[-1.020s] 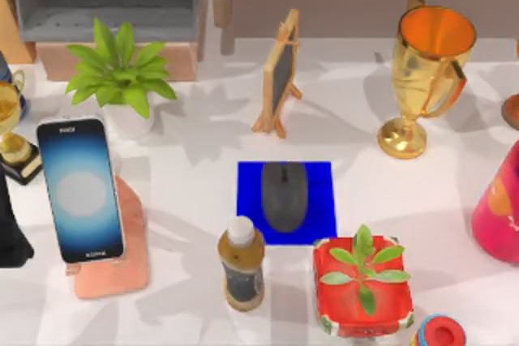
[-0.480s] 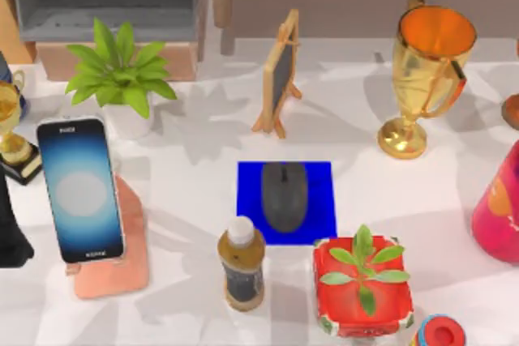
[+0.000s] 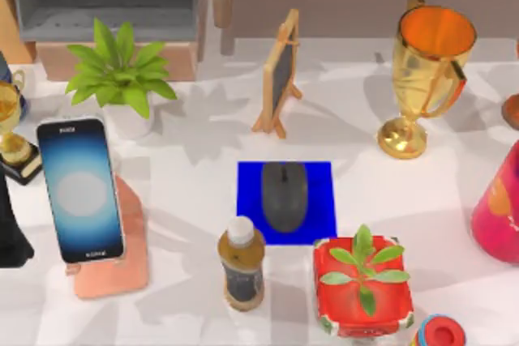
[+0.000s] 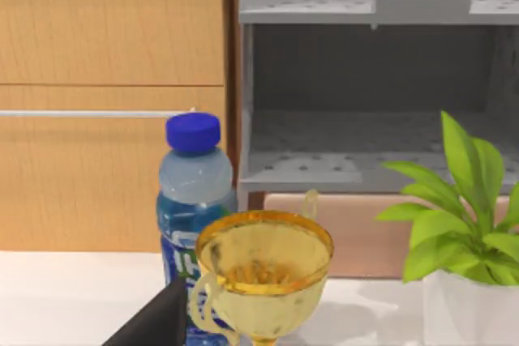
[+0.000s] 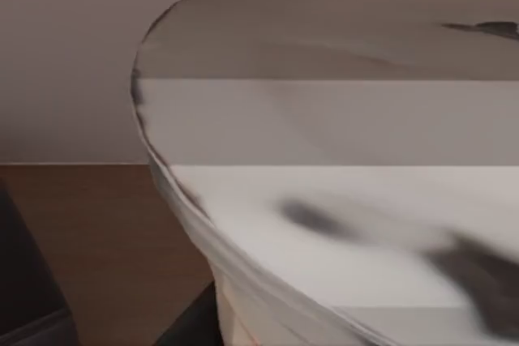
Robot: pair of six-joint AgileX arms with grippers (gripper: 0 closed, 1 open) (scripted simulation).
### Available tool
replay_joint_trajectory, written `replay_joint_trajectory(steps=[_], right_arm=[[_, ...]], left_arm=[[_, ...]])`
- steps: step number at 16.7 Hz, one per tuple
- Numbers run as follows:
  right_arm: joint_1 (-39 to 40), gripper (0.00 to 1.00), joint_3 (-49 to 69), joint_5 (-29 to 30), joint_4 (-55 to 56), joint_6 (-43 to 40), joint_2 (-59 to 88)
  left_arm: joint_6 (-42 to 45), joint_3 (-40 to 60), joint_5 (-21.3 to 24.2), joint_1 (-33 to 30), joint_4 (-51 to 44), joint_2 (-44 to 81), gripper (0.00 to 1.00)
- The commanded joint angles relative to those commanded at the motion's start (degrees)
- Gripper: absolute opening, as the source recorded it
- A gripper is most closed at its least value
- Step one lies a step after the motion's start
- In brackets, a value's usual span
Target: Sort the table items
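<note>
Seen from above, a white bench (image 3: 195,192) holds many items, and nothing has moved since the earlier pictures; every object sits exactly where it did a second ago. A dark grey oval computer mouse (image 3: 285,196) lies centred on a blue mat (image 3: 247,200) in the middle of the bench. To the left of the blue mat, well apart from it, a smartphone (image 3: 80,190) with a blue-to-white glowing screen leans on a pink stand (image 3: 122,269). Just below and left of the blue mat stands a brown bottle (image 3: 241,265) with a white cap; just below and right of the mat, touching its corner, is a red planter (image 3: 362,285). Above the mat stands a small wooden-framed chalkboard (image 3: 280,74), and to the upper right of the mat a large gold trophy (image 3: 426,70). The left arm (image 3: 10,232) is a dark shape at the bench's left edge, beyond the smartphone. Whether either end effector is released or clenched cannot be told.
</note>
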Motion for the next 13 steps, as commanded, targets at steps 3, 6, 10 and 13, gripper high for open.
replay_joint_trajectory(steps=[3, 6, 10, 13], right_arm=[[0.0, 0.68, 0.0, 0.0, 0.0, 0.0, 0.0], [0.0, 0.9, 0.0, 0.0, 0.0, 0.0, 0.0], [0.0, 1.0, 0.0, 0.0, 0.0, 0.0, 0.0], [0.0, 1.0, 0.0, 0.0, 0.0, 0.0, 0.0]], left_arm=[[0.0, 0.0, 0.0, 0.0, 0.0, 0.0, 1.0], [0.0, 0.0, 0.0, 0.0, 0.0, 0.0, 1.0], [0.0, 0.0, 0.0, 0.0, 0.0, 0.0, 1.0], [0.0, 0.0, 0.0, 0.0, 0.0, 0.0, 1.0]])
